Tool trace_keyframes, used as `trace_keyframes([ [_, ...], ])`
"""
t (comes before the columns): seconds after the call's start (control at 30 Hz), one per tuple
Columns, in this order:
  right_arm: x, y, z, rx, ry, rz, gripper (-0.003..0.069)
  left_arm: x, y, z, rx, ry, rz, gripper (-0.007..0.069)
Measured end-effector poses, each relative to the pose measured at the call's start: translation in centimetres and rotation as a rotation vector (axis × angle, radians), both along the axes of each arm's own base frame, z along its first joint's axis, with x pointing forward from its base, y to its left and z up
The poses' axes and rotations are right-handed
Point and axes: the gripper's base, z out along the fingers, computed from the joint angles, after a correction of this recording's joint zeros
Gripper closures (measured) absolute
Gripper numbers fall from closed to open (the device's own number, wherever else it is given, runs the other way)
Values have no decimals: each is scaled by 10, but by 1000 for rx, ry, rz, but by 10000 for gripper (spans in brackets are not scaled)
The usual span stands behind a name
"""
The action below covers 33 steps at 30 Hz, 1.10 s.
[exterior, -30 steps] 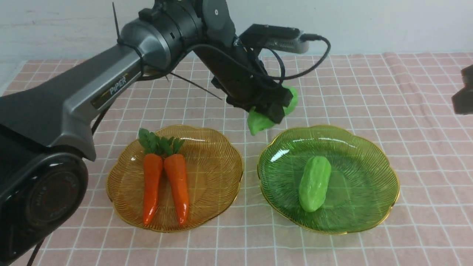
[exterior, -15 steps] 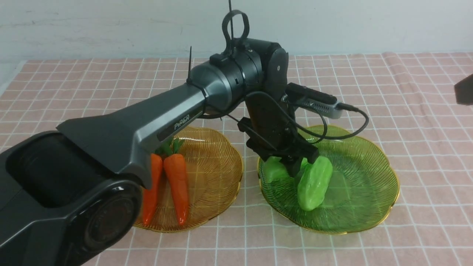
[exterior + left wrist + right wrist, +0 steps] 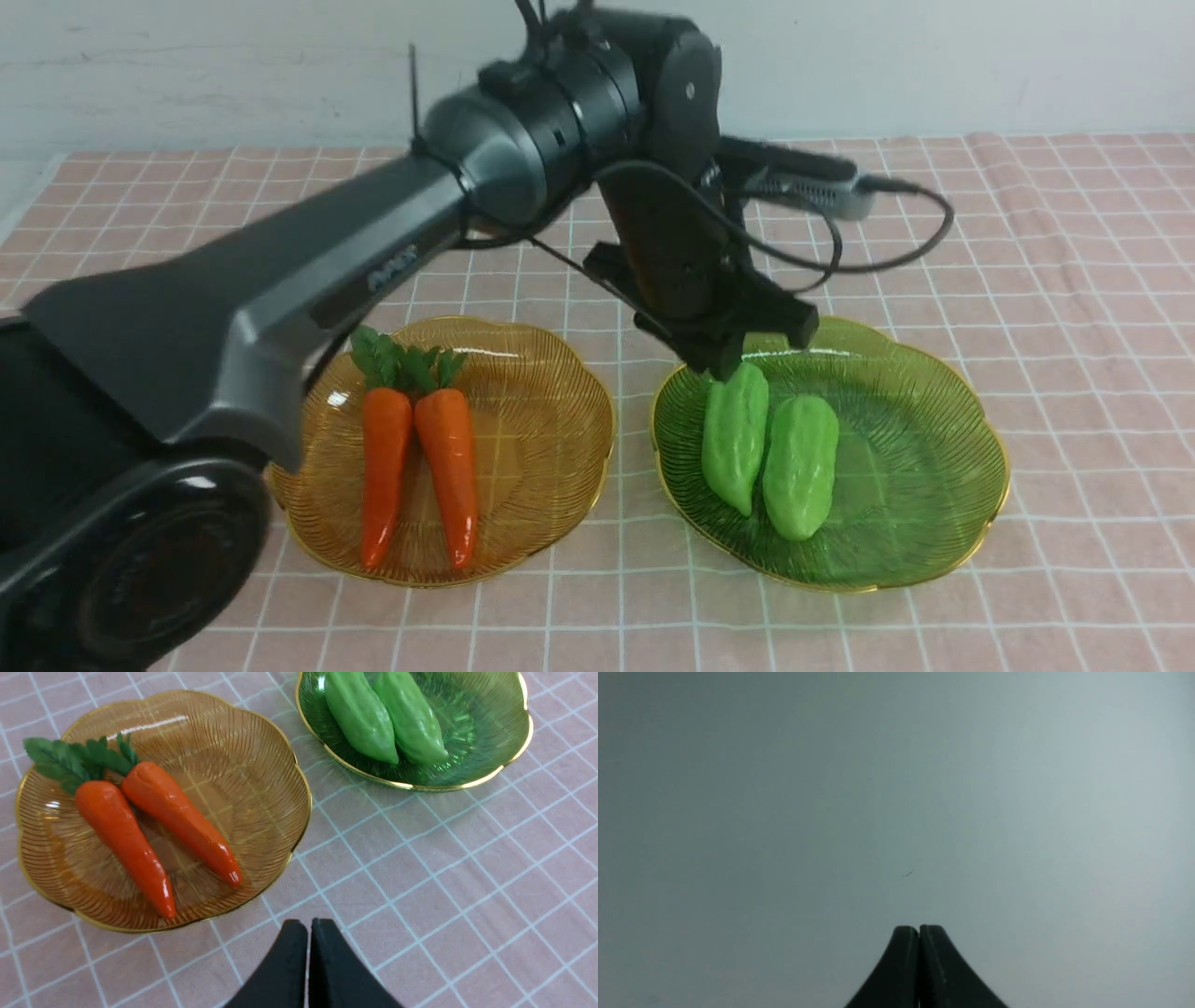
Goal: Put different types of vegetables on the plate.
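Observation:
Two orange carrots (image 3: 385, 467) (image 3: 448, 467) with green tops lie side by side on the amber plate (image 3: 560, 373). Both light-green gourds (image 3: 736, 434) (image 3: 801, 465) lie next to each other on the green plate (image 3: 915, 448). My left gripper (image 3: 724, 359) hangs high above the table, shut and empty. In the left wrist view its shut tips (image 3: 308, 921) show in front of the carrots (image 3: 121, 840), the amber plate (image 3: 261, 774), the gourds (image 3: 359, 716) and the green plate (image 3: 490, 718). My right gripper (image 3: 919, 927) is shut and faces a blank grey wall.
A pink checked cloth (image 3: 1074, 280) covers the table. The left arm's dark body (image 3: 280, 280) reaches across the left half of the front view, over the amber plate's back edge. A pale wall stands behind the table.
My left gripper brought a gourd down onto the green plate, left it beside the other gourd, then rose and shut empty. The right gripper stayed shut.

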Motion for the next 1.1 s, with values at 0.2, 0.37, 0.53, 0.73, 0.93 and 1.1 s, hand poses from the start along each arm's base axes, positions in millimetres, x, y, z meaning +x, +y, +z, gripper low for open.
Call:
trace_keyframes([
  [0.2, 0, 0, 0, 0, -2, 0, 676, -32, 33, -19, -142, -182, 23, 628],
  [0.37, 0, 0, 0, 1, -3, -1, 676, -51, 53, -22, -224, -317, 29, 628],
  [0.53, 0, 0, 0, 1, -3, 0, 676, -68, 69, -24, -273, -366, 42, 628],
  [0.73, 0, 0, 0, 2, -4, -1, 676, -72, 74, -26, -266, -363, 51, 628],
  [0.93, 0, 0, -1, -2, 9, 2, 676, -72, 74, -26, -265, -363, 52, 628],
  [1.1, 1, 1, -2, -5, 23, 6, 676, -69, 70, -31, -269, -407, 31, 628],
])
